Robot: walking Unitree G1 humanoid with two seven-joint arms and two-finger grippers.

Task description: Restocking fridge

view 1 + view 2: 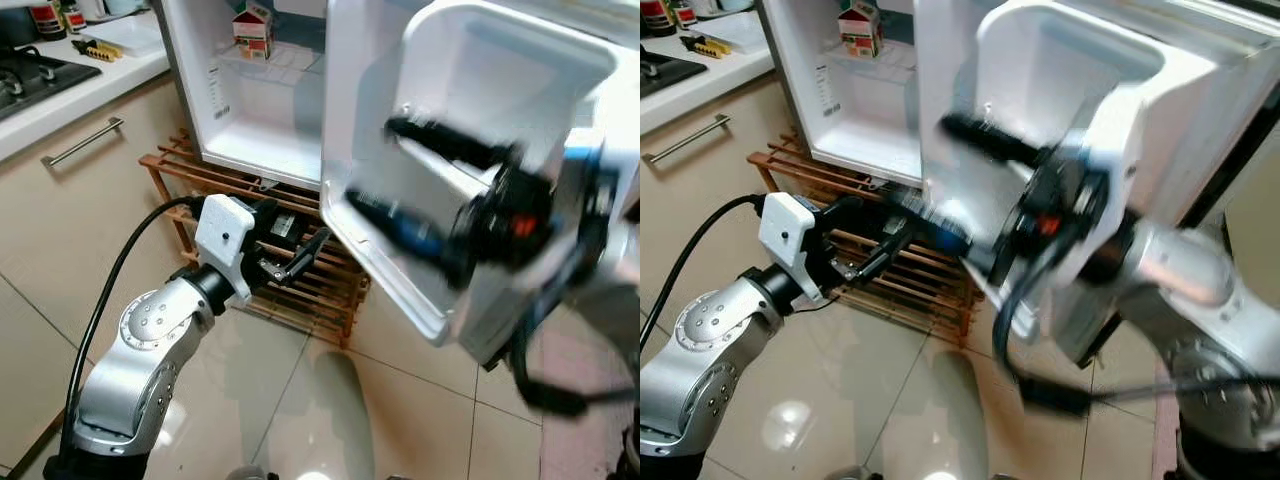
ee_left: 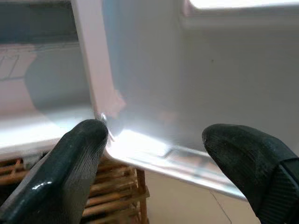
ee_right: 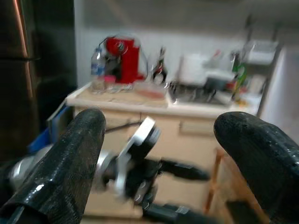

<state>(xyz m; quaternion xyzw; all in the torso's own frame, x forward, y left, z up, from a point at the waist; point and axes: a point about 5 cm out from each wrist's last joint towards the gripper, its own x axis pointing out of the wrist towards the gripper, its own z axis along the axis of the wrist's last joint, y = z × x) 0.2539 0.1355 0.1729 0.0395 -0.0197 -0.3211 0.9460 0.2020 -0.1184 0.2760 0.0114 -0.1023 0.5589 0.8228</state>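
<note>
In the left eye view we see the fridge standing open on a wooden rack, its door swung out toward us. A small red-and-white carton sits on a shelf inside. Our left gripper is held low in front of the rack, just beside the lower edge of the door, its fingers apart and holding nothing. Our right gripper is raised in front of the door's inner side, blurred, its two fingers spread wide and empty. A counter with a hob lies to the left.

In the right eye view the same scene shows: the left gripper near the rack, and the blurred right gripper across the door.

In the left wrist view our fingers stand well apart, with the door's bottom corner between them, not gripped; the rack lies below.

In the right wrist view the fingers are wide open with nothing between them, looking back at the left arm and a blurred counter carrying a red appliance.
</note>
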